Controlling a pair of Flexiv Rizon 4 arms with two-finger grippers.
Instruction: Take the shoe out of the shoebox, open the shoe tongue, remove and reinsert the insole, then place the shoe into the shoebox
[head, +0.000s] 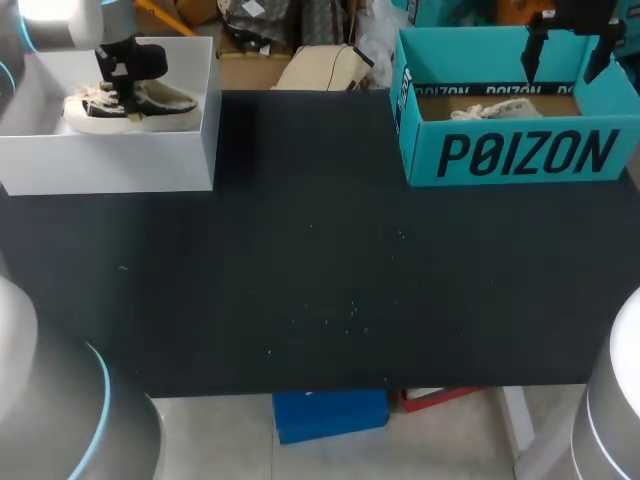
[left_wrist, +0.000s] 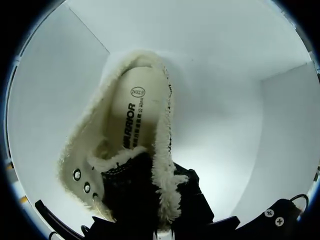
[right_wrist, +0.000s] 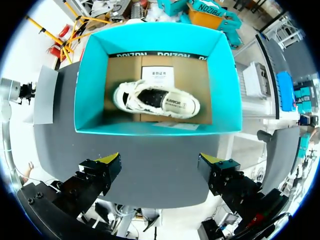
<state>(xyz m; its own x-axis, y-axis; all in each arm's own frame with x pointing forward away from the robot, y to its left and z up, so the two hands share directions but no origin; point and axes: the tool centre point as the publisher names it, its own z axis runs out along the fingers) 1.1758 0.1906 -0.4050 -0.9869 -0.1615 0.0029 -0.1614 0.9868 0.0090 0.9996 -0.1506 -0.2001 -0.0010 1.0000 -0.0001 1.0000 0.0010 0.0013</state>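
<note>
1. Jaws of right gripper (right_wrist: 160, 160) stand wide apart; white canvas shoe (right_wrist: 156, 100) lies ahead, inside teal cardboard shoebox (right_wrist: 92, 85).
2. Left gripper (head: 128, 95), grip impossible to tell, hangs over fleece-lined cream shoe (left_wrist: 135, 130) in white box (head: 110, 160).
3. Best to descend centred, straddling the shoe's middle, clear of the walls.

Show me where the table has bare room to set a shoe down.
Free: the table between the white box and the teal box, and the whole stretch in front of both, to the near edge. Crowded: the white box, with the fur-lined shoe and left gripper in it; the teal box holds a white shoe, right gripper open above.
</note>
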